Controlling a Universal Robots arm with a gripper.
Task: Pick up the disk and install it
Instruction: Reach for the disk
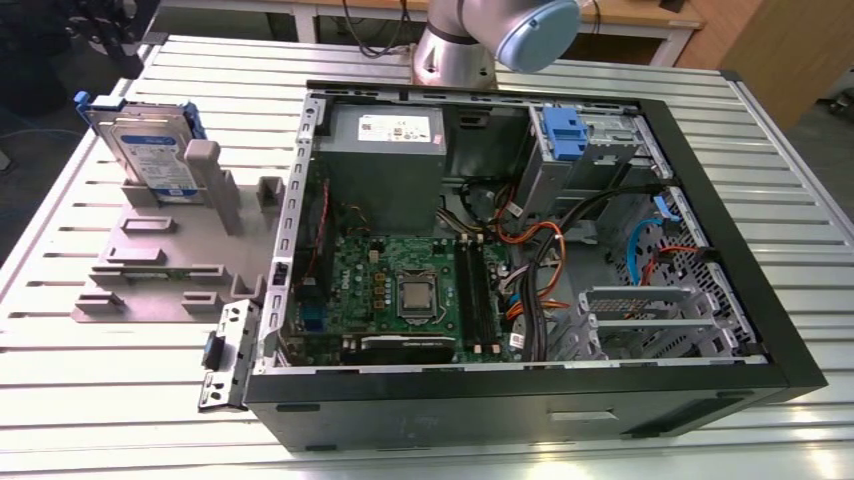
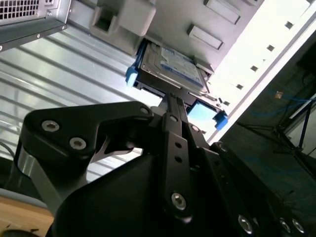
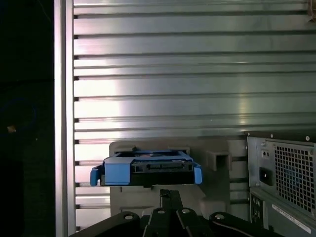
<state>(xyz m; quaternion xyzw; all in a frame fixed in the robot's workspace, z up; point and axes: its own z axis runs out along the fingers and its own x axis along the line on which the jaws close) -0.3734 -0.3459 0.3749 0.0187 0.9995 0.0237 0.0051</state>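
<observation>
One disk [image 1: 144,150] stands on edge in the grey slotted stand [image 1: 160,270]. In the exterior view, that stand sits at nine o'clock from the open computer case [image 1: 534,405] on the ribbed metal table [image 1: 107,400]. A blue rail wraps round the disk's edges, with a white-and-blue label on its face. At twelve o'clock from the case, the arm [image 1: 467,45] comes into the exterior view.

Over to the first wrist view: the gripper [image 3: 170,192] has its two thin fingers pressed together, nothing between them, with the tips right by the disk's blue-railed edge. Touching or just short? Cannot tell. The second wrist view agrees: jaws closed, empty, pointing at the disk.

Inside the case, the grey power supply [image 1: 384,140] sits at twelve o'clock from the green motherboard [image 1: 400,290], with a blue drive bracket [image 1: 561,135] at one o'clock.
</observation>
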